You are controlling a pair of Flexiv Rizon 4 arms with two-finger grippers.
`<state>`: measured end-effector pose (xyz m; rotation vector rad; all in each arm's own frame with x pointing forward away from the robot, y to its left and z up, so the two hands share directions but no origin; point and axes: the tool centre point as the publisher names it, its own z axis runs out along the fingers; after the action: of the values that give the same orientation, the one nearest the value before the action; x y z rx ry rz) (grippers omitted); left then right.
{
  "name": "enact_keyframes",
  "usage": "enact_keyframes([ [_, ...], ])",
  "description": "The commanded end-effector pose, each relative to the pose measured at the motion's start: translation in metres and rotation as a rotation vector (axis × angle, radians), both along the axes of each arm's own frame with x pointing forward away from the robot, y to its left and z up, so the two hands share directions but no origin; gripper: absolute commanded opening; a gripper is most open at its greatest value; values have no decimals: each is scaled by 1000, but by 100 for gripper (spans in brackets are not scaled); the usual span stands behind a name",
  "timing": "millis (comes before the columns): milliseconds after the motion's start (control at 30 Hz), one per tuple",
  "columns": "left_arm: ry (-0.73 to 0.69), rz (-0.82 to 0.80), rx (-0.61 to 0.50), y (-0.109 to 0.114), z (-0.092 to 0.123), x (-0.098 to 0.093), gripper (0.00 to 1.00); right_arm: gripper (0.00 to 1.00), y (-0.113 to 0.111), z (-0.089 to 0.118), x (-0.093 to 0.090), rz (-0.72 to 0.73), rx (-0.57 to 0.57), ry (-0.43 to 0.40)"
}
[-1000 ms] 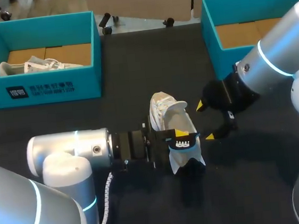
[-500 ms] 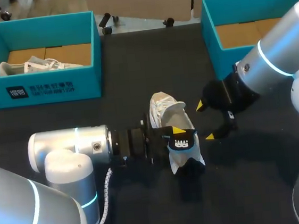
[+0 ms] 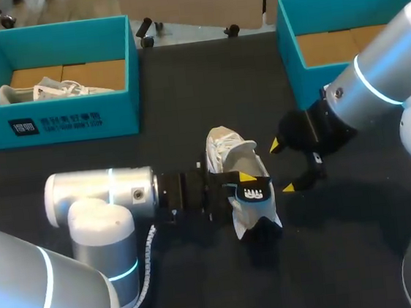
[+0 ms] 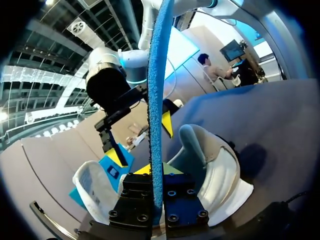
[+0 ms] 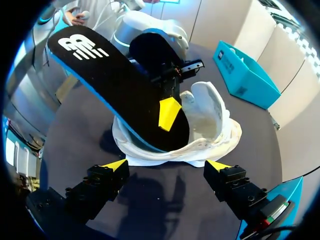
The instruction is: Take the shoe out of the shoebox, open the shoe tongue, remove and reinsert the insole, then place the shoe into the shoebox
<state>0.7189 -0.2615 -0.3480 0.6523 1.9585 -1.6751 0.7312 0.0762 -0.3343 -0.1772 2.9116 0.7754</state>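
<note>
A white shoe lies on the dark table's middle, seen also in the right wrist view and beside my own fingers in the left wrist view. My left gripper is shut on the insole, black on top with a blue edge. The insole slants up out of the shoe's opening, its lower end inside. It shows edge-on between my left gripper fingers. My right gripper stands open just right of the shoe, its tips empty in front of the shoe.
A teal shoebox at the back left holds a second white shoe. Another teal box stands at the back right, close behind my right arm. Bare dark table lies in front of the shoe.
My left arm has shifted a little to the right, carrying the insole slightly further toward the shoe. The right arm and the shoe have stayed put.
</note>
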Motion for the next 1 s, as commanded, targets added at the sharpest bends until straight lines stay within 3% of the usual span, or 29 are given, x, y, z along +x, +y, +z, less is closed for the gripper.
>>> enact_keyframes([
  [33,4,1,10,-3,-2,3,0,100,0,-1,-1,0,0,-2],
  [100,1,3,8,-2,0,1,0,100,0,-1,-1,0,0,-2],
  [167,1,6,7,-2,3,1,31,100,0,-1,-1,0,0,-2],
  [200,2,6,7,-1,3,0,39,100,0,-1,-1,0,0,-2],
  [300,4,5,6,-1,7,-2,47,100,0,-1,-1,0,0,-2],
  [1000,78,12,55,4,31,-11,44,100,0,-1,-1,0,0,-2],
])
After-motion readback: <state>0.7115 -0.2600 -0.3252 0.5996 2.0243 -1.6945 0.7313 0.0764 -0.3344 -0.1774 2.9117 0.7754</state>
